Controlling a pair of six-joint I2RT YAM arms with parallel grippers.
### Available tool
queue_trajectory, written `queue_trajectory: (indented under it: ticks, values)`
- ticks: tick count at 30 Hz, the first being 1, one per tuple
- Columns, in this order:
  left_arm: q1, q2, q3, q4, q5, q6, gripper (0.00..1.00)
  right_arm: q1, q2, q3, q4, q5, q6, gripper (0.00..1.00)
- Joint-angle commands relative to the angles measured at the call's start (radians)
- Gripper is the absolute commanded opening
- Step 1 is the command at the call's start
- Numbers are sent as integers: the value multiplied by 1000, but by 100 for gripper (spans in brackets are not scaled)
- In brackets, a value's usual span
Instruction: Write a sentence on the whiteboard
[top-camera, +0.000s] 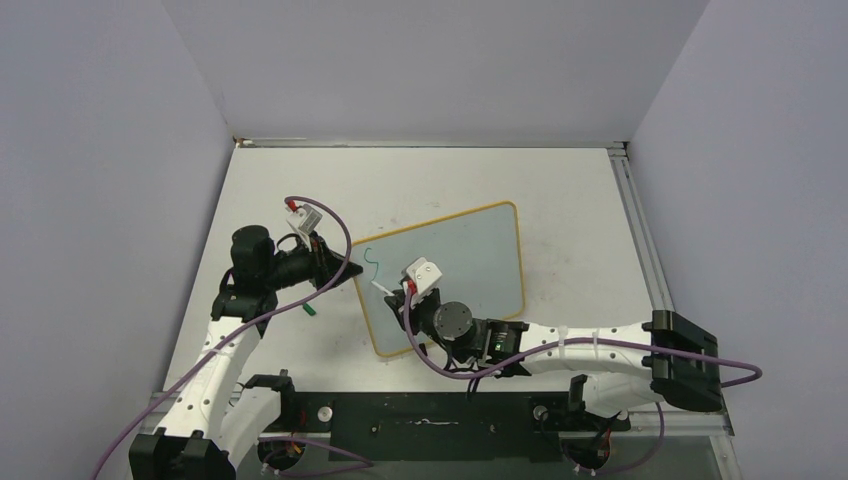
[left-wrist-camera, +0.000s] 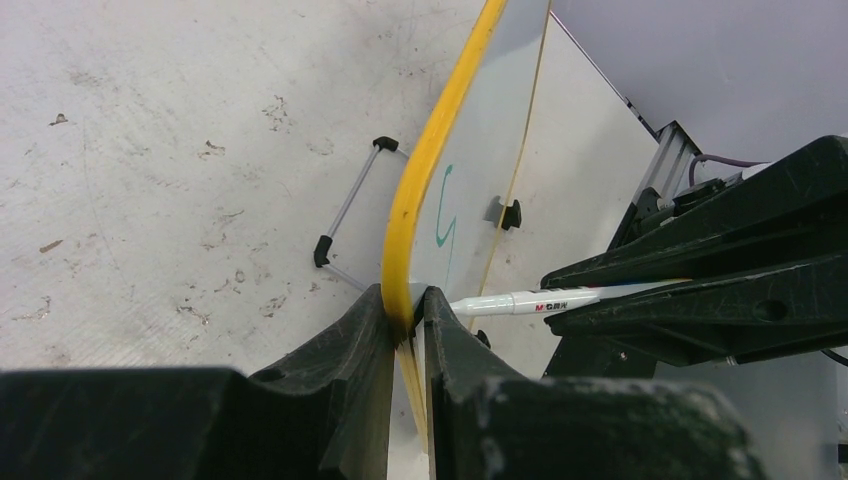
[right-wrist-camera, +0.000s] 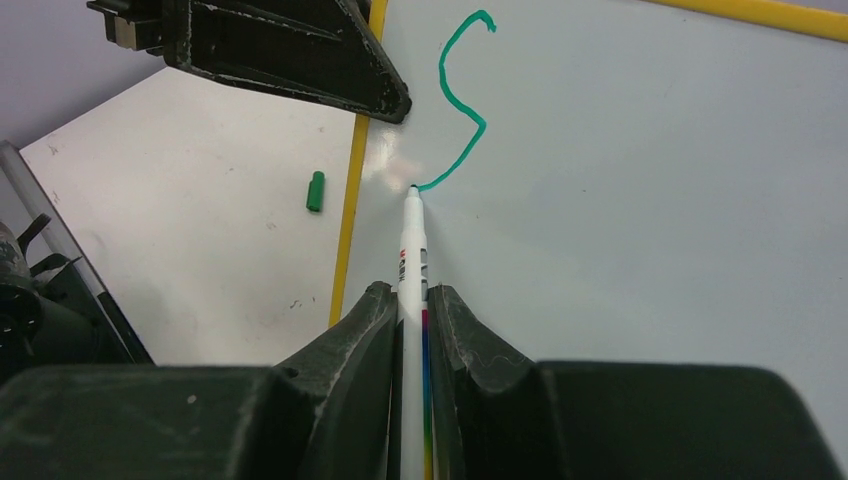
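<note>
Marker on whiteboard, green stroke

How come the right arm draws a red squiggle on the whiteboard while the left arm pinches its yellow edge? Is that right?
Nearly. The squiggle on the whiteboard is green, not red, as the right wrist view shows. The rest is right.

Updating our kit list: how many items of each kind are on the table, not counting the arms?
Whiteboard: 1
Marker: 1
Green marker cap: 1
Total: 3
</note>
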Motion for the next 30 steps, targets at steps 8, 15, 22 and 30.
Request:
queue_trajectory:
  ticks: [8, 15, 22, 30]
  values:
    - [-1, -22, 11, -5, -11, 38, 0, 12, -95, 18, 75, -4, -36, 5]
    - [1, -20, 11, -6, -6, 40, 0, -7, -94, 30, 38, 64, -67, 5]
    - [0, -19, 9, -6, -3, 40, 0, -11, -65, 37, 59, 69, -76, 5]
    - [-1, -22, 7, -4, 0, 38, 0, -21, -36, 46, 54, 76, -76, 5]
